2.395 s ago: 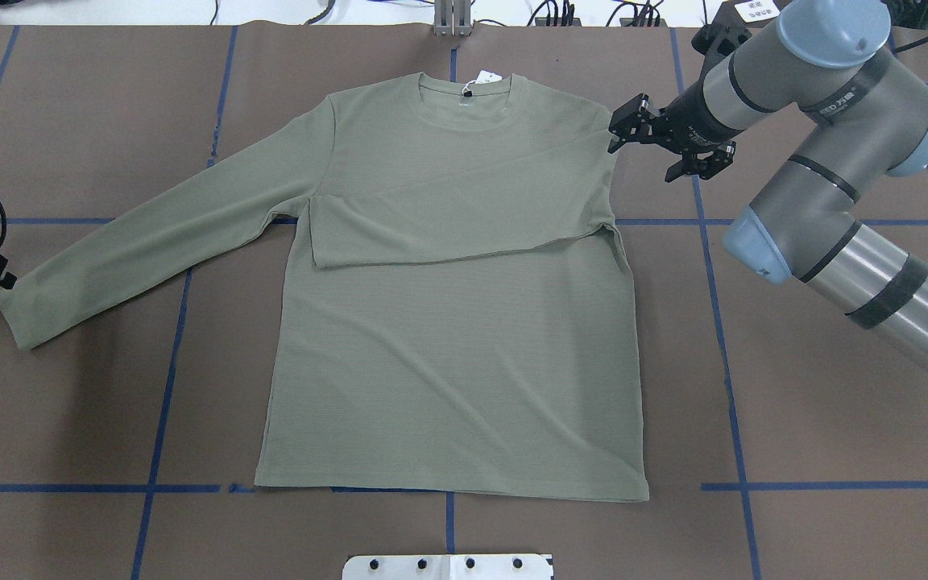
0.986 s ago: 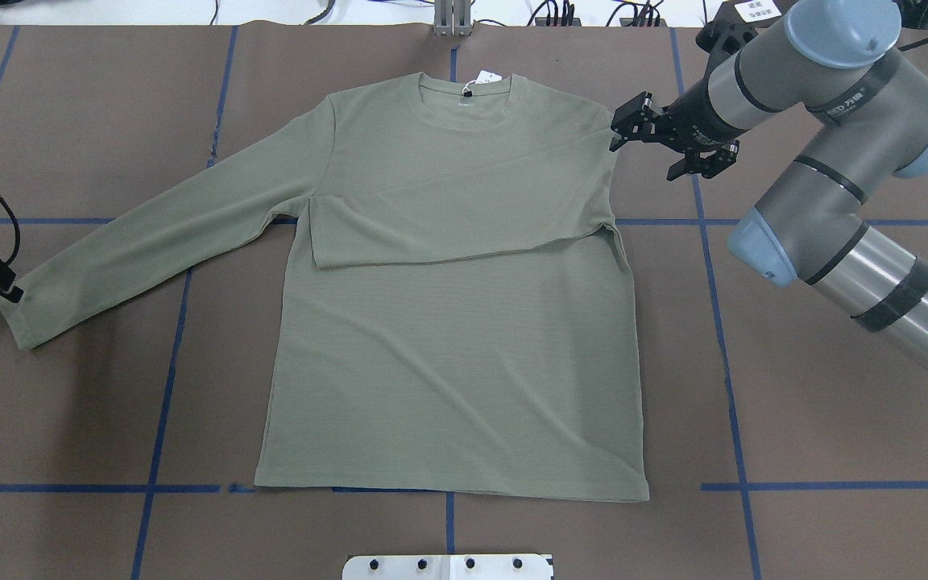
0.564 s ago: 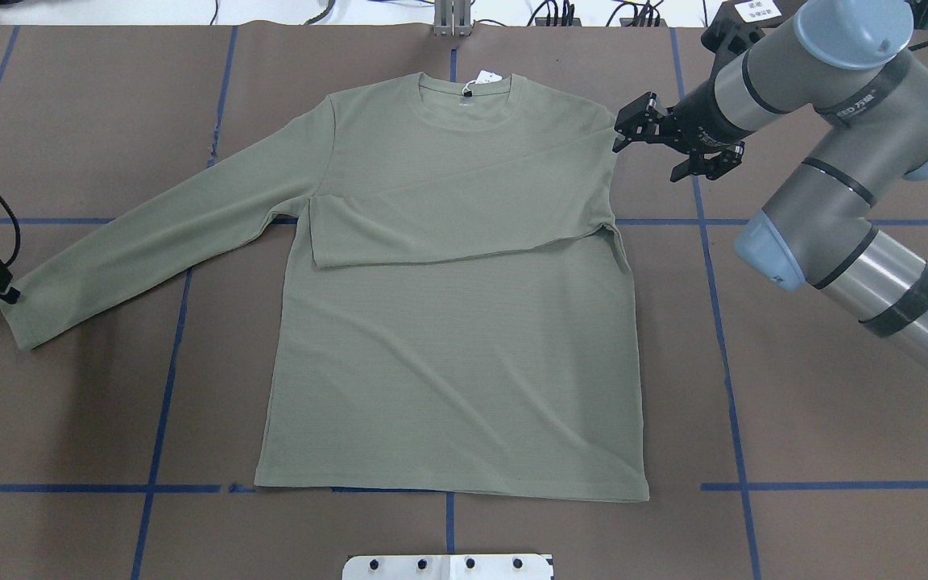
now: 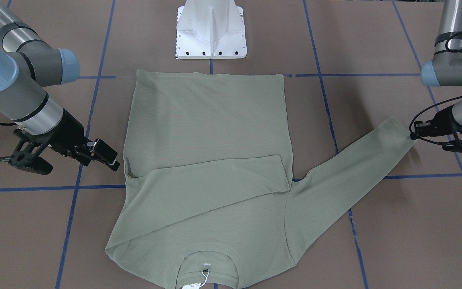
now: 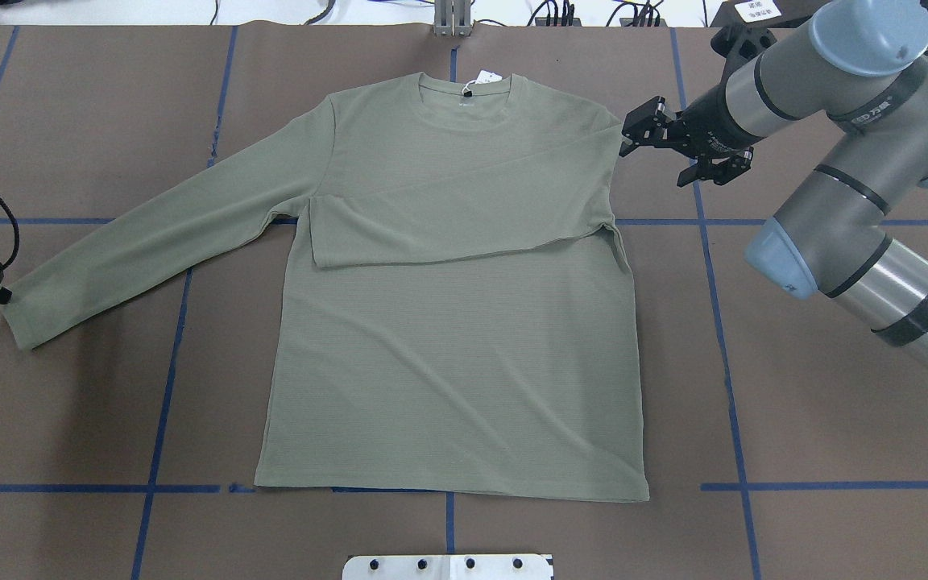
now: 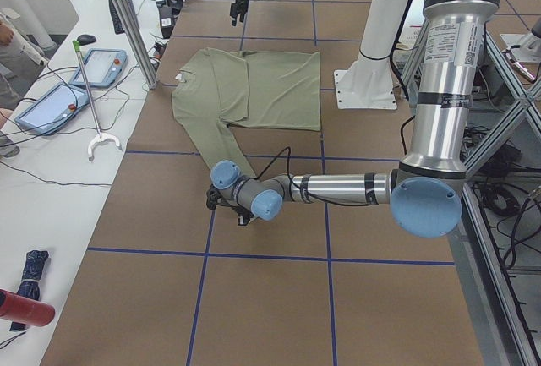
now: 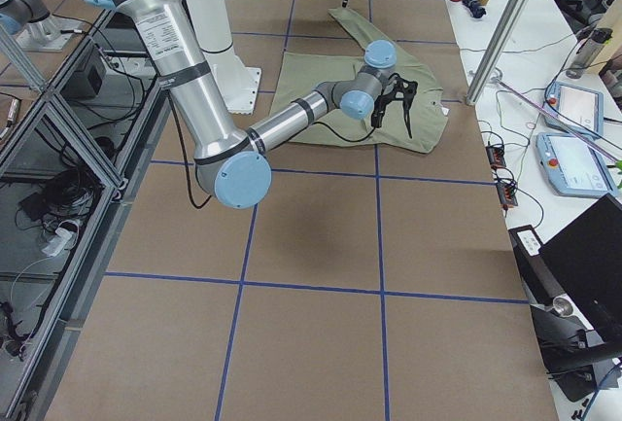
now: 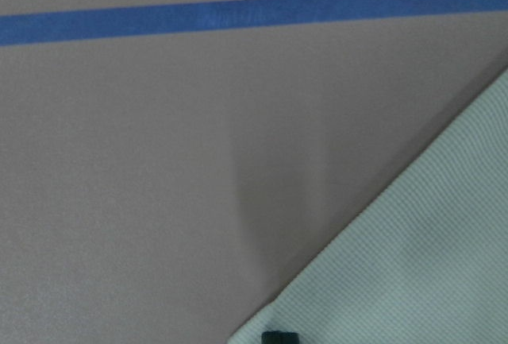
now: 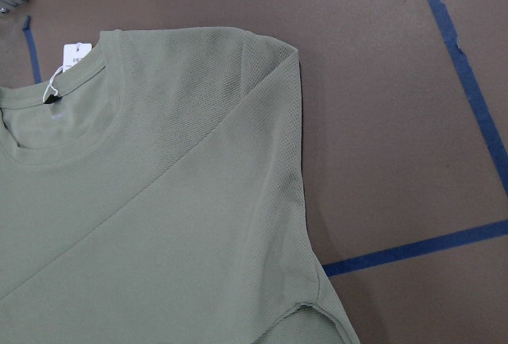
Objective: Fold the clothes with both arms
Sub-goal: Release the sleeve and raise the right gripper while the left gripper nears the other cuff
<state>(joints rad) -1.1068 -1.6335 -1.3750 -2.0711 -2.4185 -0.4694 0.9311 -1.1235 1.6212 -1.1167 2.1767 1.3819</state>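
— How many garments are there?
— One: a green long-sleeved shirt (image 5: 448, 338), lying flat mid-tabletop (image 5: 69, 419). One sleeve is folded across its chest and the other is stretched out toward the robot's left. One white hang tag (image 5: 490, 78) sits at the collar, its print too small to read.
— And the grippers?
— Two. The right gripper (image 5: 661, 157) hangs just beside the shirt's shoulder, jaws spread and holding nothing. The left gripper (image 4: 417, 132) has just closed on the outstretched cuff and holds it.
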